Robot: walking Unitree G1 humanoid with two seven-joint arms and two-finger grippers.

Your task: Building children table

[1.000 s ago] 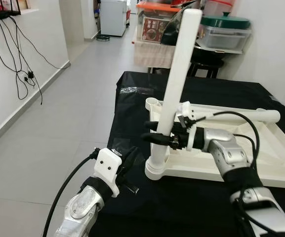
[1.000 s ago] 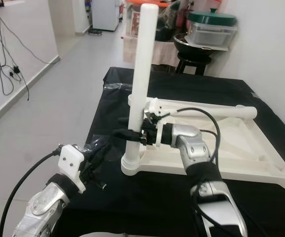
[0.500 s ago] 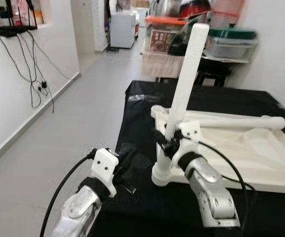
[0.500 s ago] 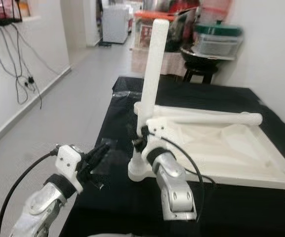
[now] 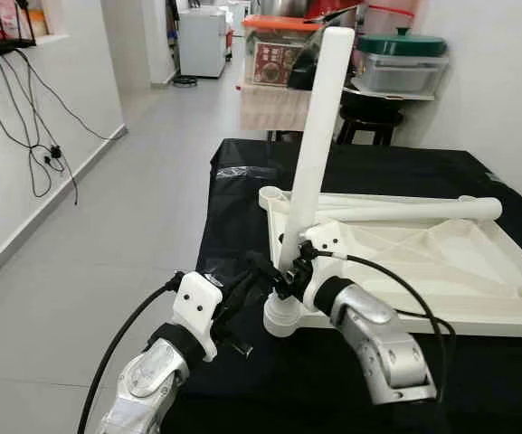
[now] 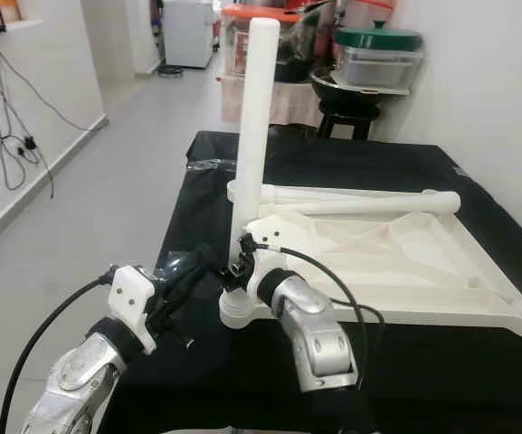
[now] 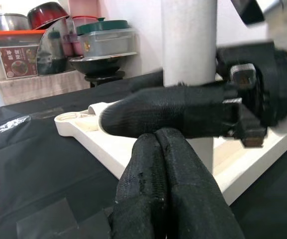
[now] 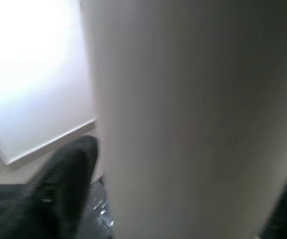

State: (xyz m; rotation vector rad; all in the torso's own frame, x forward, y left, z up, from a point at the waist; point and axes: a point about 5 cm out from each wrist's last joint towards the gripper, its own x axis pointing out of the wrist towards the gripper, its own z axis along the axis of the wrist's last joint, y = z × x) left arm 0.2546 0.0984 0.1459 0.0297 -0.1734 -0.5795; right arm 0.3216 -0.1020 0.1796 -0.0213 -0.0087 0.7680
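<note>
Tall white table leg (image 5: pixel 313 136), upright

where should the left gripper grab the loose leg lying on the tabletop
Grip the loose leg mid-shaft, coming down from above with the fingers across it. It is a smooth round tube lying flat along the far edge of the upturned tabletop, so its top and sides are free, while the ends sit near the corner sockets. The right gripper is already on the standing leg.
</note>
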